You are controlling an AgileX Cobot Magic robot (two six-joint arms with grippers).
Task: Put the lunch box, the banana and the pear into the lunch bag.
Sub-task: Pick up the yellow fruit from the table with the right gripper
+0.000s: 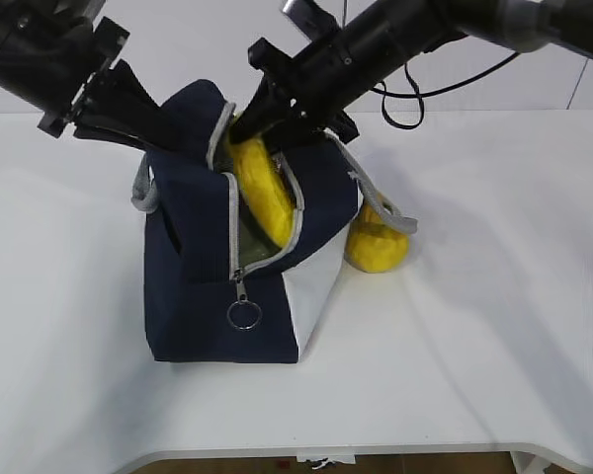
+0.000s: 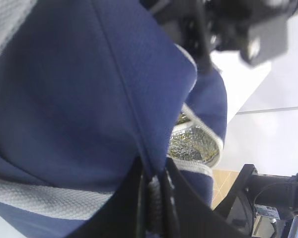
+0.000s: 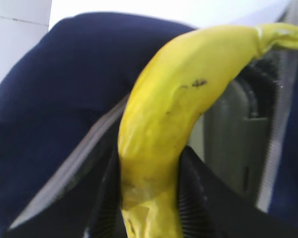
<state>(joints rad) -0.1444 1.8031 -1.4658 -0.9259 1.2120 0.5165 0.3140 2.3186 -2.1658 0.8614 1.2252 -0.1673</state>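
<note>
Lunch bag: navy fabric, standing on the white bench left of centre; mouth unzipped and gaping upward; white end panel at its 4 o'clock corner; grey zipper tape running down the front to a ring pull.
Bag interior: a strip of silvery lining shows in the left wrist view.
Left gripper: clenched on the bag's upper edge at the bag's 10 o'clock, fabric pinched between the two dark fingers, holding that side of the mouth up.
Right gripper: grasping the banana near one end, a finger pressed against each side; reaches in from 1 o'clock over the bag mouth.
Banana: yellow with small dark flecks, its lower part inside the open mouth, its upper part at the rim between the zipper edges.
Lunch box: a pale greenish panel seen behind the banana inside the bag in the right wrist view; outline largely hidden.
Pear: lumpy yellow, on the bench at the bag's 3 o'clock, just beside the white end panel, partly behind a grey handle.
</note>
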